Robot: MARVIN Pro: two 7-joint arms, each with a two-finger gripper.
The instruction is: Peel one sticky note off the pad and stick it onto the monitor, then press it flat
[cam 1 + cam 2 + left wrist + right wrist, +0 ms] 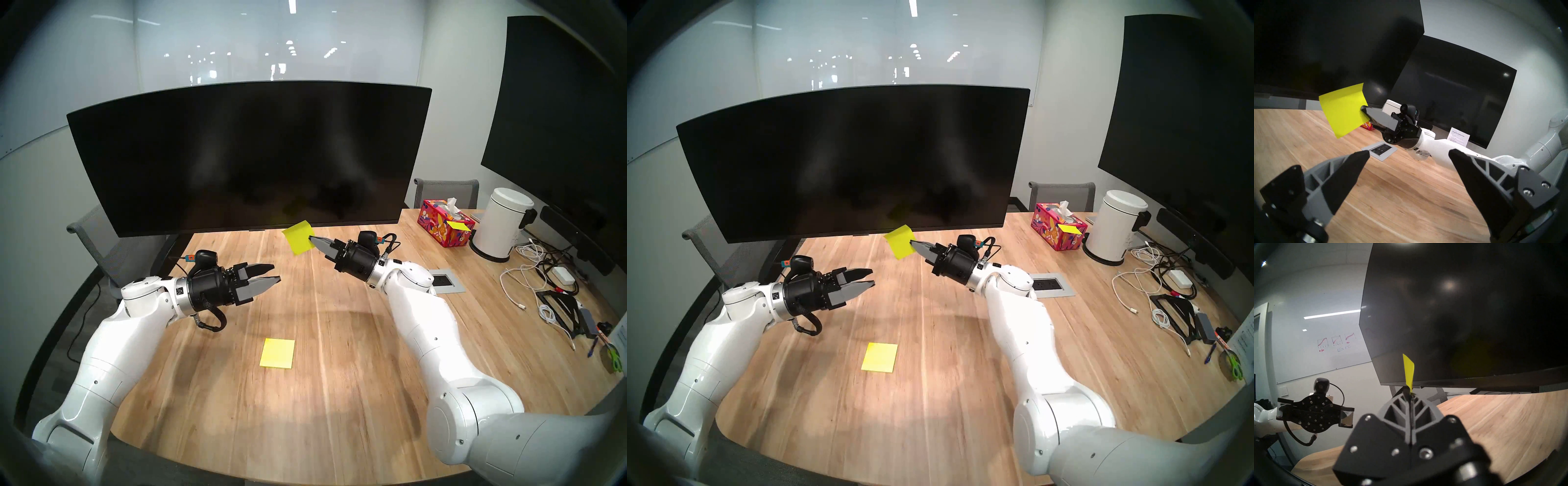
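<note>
Yellow-green sticky note [298, 236], edge-pinched, tilted

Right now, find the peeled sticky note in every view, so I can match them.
Head stereo left: sticky note mid-frame, under the monitor edge.
Head stereo right: left of centre.
Left wrist: centre-left, broad face showing.
Right wrist: centre, edge-on sliver.
Shared landmark: the right end effector pinching it.

The right gripper [312, 240] pinches the sticky note [299, 237] just below the monitor [244, 156].
</note>
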